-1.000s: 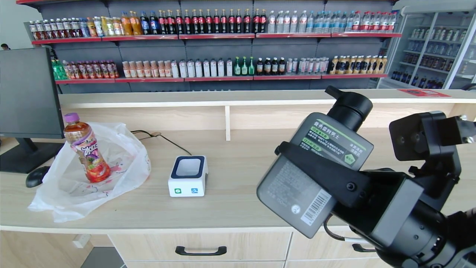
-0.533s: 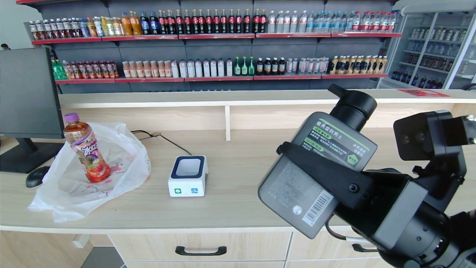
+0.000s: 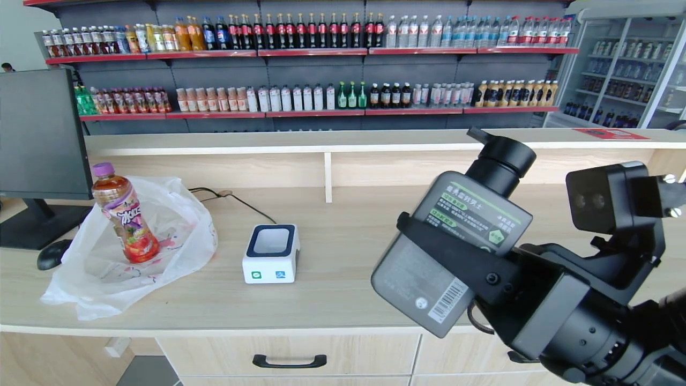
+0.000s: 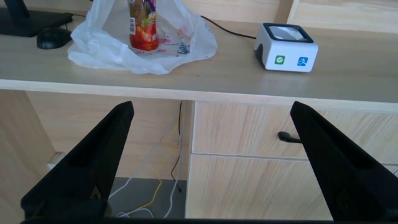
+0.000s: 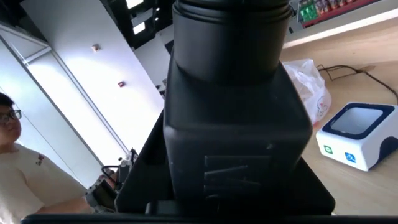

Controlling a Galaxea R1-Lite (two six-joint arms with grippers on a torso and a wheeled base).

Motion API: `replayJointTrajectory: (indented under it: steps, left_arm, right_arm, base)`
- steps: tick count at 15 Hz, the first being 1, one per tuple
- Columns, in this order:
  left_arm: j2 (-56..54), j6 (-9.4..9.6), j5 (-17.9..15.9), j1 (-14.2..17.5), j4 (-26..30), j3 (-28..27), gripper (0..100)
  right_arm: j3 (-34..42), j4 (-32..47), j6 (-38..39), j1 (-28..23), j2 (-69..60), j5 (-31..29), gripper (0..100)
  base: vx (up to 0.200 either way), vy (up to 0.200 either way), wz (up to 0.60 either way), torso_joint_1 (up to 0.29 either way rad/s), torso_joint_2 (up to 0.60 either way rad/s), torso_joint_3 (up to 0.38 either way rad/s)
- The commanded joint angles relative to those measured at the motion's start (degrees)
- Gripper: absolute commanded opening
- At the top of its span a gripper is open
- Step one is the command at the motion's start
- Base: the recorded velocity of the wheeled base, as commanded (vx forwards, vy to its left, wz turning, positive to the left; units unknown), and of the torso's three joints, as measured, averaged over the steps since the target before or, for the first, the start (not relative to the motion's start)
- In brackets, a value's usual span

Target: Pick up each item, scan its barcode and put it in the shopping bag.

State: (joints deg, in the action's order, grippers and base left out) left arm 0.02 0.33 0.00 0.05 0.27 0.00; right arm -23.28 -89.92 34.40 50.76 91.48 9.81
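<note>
My right gripper is shut on a dark grey pump bottle, held tilted above the counter's right part with its back label and barcode facing me. The same pump bottle looms close in the right wrist view. A white scanner sits on the counter left of the bottle. Further left lies the white shopping bag with a tea bottle standing upright in it. My left gripper hangs open below the counter's front edge, before the drawers, with the scanner and shopping bag above it.
A monitor and a mouse stand at the counter's left end. A cable runs behind the scanner. A raised ledge borders the back of the counter, with drink shelves beyond. Drawers with a handle lie under the front edge.
My right gripper and the pump bottle drifted slightly right, then back left and a little lower. The bag, tea bottle and scanner have stayed put.
</note>
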Motion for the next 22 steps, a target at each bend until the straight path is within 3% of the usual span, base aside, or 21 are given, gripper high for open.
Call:
replayJointTrajectory:
  steps: [1,6,7,8,9,11,12,16,22]
  left_arm:
    - [-0.02,0.02,0.00,0.04,0.00,0.00,100]
    - [-0.02,0.02,0.00,0.04,0.00,0.00,100]
    - [-0.02,0.02,0.00,0.04,0.00,0.00,100]
    - [-0.02,0.02,0.00,0.04,0.00,0.00,100]
    - [-0.02,0.02,0.00,0.04,0.00,0.00,100]
    - [-0.02,0.20,0.00,-0.05,0.08,0.00,100]
    - [-0.02,0.20,0.00,-0.05,0.17,0.00,100]
    - [-0.02,-0.07,0.00,0.04,0.17,0.00,100]
    - [-0.02,-0.59,0.09,0.04,0.08,0.00,100]
  right_arm:
    - [0.43,-0.08,-2.32,-2.95,1.86,1.17,0]
    - [6.50,-0.08,-17.35,-13.06,3.36,1.44,0]
    - [9.31,-0.08,-23.24,-17.71,3.36,0.47,0]
    - [11.68,-0.08,-26.05,-20.62,3.36,-2.87,0]
    - [12.91,-0.08,-28.51,-22.64,3.18,-9.81,0]
    - [12.56,-0.08,-29.83,-22.72,2.65,-20.36,0]
    - [12.56,-0.08,-30.27,-23.25,1.95,-22.03,0]
    - [10.80,-0.08,-31.24,-27.47,1.86,-22.12,0]
    - [8.43,-0.08,-31.24,-27.12,4.85,-21.94,0]
  base:
    - [0.000,0.000,0.00,0.000,0.00,0.000]
    - [0.000,0.000,0.00,0.000,0.00,0.000]
    - [0.000,0.000,0.00,0.000,0.00,0.000]
    - [0.000,0.000,0.00,0.000,0.00,0.000]
    - [0.000,0.000,0.00,0.000,0.00,0.000]
    - [0.000,0.000,0.00,0.000,0.00,0.000]
    - [0.000,0.000,0.00,0.000,0.00,0.000]
    - [0.000,0.000,0.00,0.000,0.00,0.000]
    - [0.000,0.200,0.00,0.004,0.00,0.002]
